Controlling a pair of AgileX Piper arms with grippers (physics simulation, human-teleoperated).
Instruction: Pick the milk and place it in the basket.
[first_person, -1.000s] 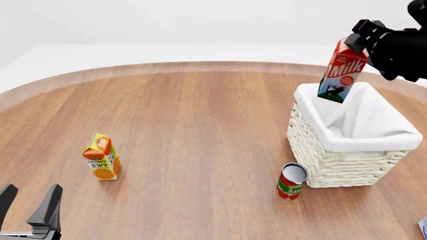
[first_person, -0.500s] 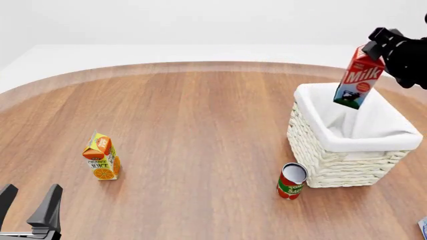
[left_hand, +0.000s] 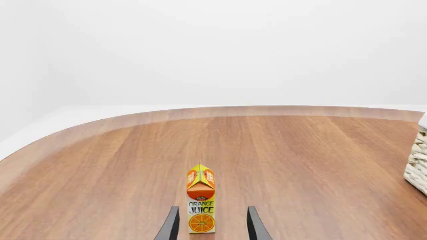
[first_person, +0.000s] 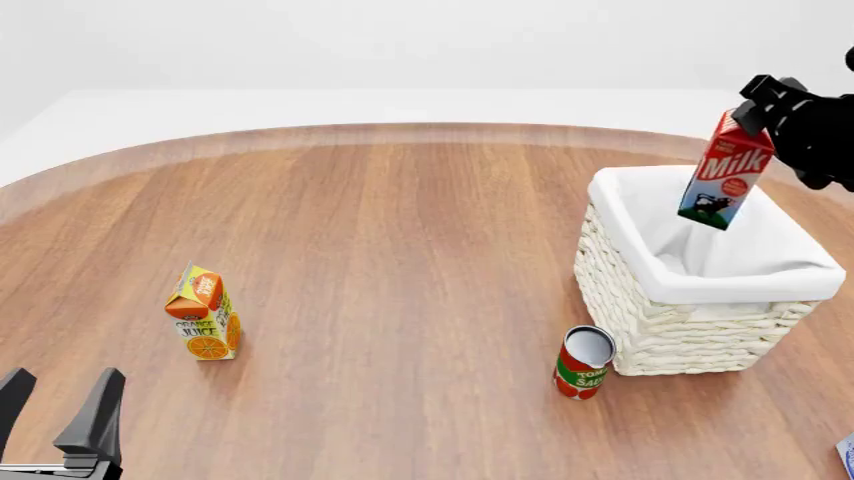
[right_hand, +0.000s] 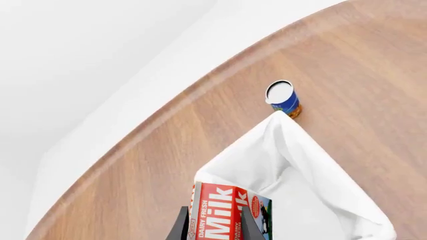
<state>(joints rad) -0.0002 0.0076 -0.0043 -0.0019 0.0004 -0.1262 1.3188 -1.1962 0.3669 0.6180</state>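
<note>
— Where was the milk (first_person: 725, 179) when you looked?

— In the air above the basket (first_person: 663, 330), tilted, its lower end over the white lining. The right gripper (first_person: 766, 100) had its fingers clamped on the carton's red top.

— And the left gripper (first_person: 62, 410)?

— Down at the near edge of the table (first_person: 400, 230), fingers spread wide with nothing between them. An orange juice carton (first_person: 203, 313) stood ahead of it, and a tomato sauce can (first_person: 582, 363) sat just beside the basket.

An orange juice carton (left_hand: 201, 199) stands upright on the wooden table (left_hand: 300, 155) ahead of the spread left claw (left_hand: 212, 226) fingers
</note>
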